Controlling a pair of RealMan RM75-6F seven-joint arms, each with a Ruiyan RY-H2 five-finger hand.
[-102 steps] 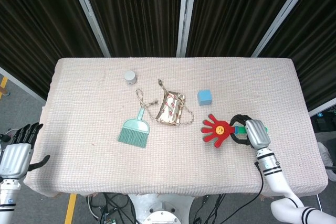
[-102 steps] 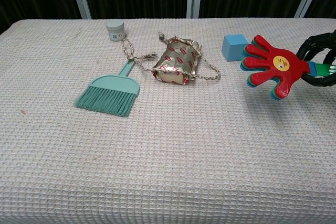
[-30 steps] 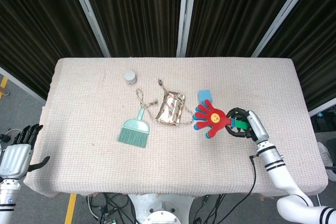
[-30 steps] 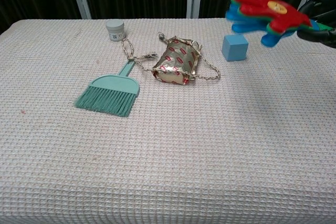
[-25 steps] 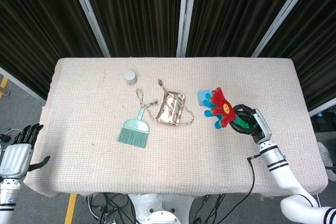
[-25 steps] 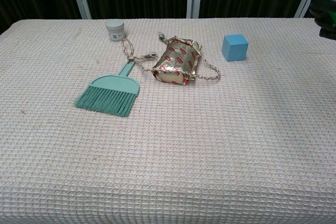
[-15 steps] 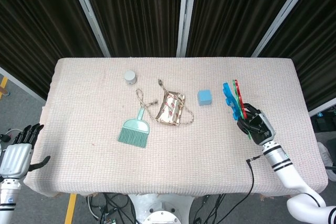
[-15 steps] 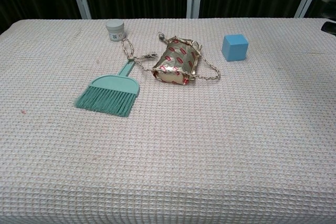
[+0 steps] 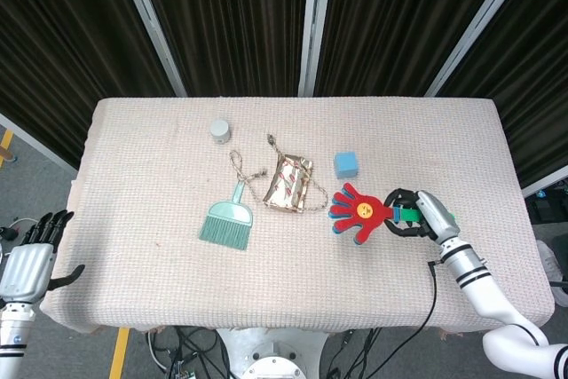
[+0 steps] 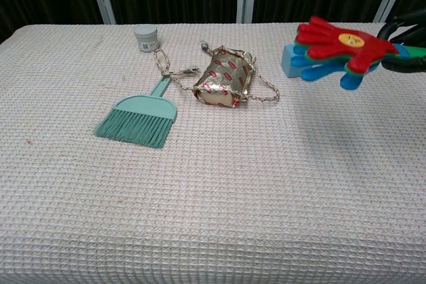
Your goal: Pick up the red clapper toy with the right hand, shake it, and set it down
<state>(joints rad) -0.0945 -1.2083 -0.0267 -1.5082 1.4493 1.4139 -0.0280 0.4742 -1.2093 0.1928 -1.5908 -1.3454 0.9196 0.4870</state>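
The head camera is looking steeply down on the whole bench (image 9: 133, 139) from high above, while the chest camera is facing across its near surface from low and close, both sharing the teal brush (image 9: 227, 220) (image 10: 138, 118).

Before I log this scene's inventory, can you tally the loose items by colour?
Red: 1, the clapper toy held above the table by the right hand
Teal: 1, the hand brush
Blue: 1, the cube
Gold with red print: 1, the pouch on its cord
Grey: 1, the small jar
Total: 5
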